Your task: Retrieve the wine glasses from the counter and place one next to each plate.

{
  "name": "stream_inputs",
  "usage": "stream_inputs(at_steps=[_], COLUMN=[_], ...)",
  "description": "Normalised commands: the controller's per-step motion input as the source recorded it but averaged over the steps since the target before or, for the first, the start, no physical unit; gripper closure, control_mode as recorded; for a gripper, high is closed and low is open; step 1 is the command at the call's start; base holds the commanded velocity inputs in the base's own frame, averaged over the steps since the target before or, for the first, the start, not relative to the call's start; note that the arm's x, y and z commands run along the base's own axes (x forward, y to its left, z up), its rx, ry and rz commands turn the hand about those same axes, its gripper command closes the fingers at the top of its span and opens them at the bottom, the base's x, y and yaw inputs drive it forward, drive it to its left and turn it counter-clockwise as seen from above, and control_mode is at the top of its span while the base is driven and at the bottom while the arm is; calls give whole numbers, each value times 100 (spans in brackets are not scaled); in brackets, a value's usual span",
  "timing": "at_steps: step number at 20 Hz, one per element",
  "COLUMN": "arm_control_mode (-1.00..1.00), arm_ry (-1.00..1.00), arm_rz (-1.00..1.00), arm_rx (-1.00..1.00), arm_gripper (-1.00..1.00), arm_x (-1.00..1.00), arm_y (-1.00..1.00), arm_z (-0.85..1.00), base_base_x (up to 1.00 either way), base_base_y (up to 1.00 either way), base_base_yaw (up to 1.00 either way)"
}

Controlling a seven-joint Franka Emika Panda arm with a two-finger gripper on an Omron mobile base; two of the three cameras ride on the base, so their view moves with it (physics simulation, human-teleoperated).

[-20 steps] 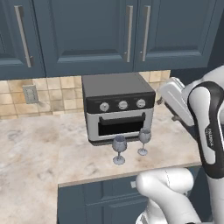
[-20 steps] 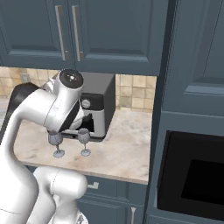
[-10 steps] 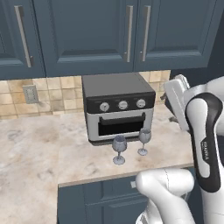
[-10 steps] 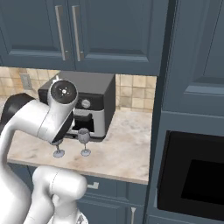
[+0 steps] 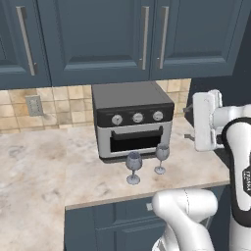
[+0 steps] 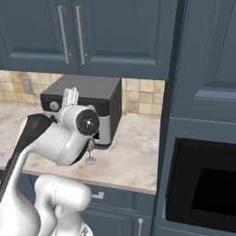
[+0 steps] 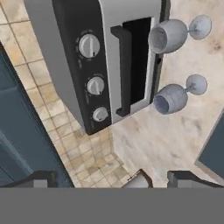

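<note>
While the claw gapes empty, two wine glasses stand upright before one toaster oven.

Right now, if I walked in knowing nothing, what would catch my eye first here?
Probably the toaster oven standing against the tiled wall on the marble counter, with two wine glasses upright just in front of its door. Next, the robot's white arm, raised at the counter's right end, its tool open and holding nothing.
</note>
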Motion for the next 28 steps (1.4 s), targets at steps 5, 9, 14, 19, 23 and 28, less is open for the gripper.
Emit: stream_inputs(at_steps=[5,9,14,19,23,28], arm_control_mode=[-100,-100,-100,-100,-100,-100], arm_ry=[3,7,29,29,18,3], arm_rz=[0,0,0,0,0,0], arm_rx=[27,10,13,15,15,10], arm_gripper=[-100,-100,-100,-100,-100,-100], arm_x=[5,28,9,6,0,0], arm_y=[0,0,0,-2,-13,-9], arm_z=[-2,-7,-14,-19,-25,-39], base_base_x=[0,0,0,0,0,0], base_base_y=[0,0,0,0,0,0], base_base_yaw=[0,0,0,0,0,0])
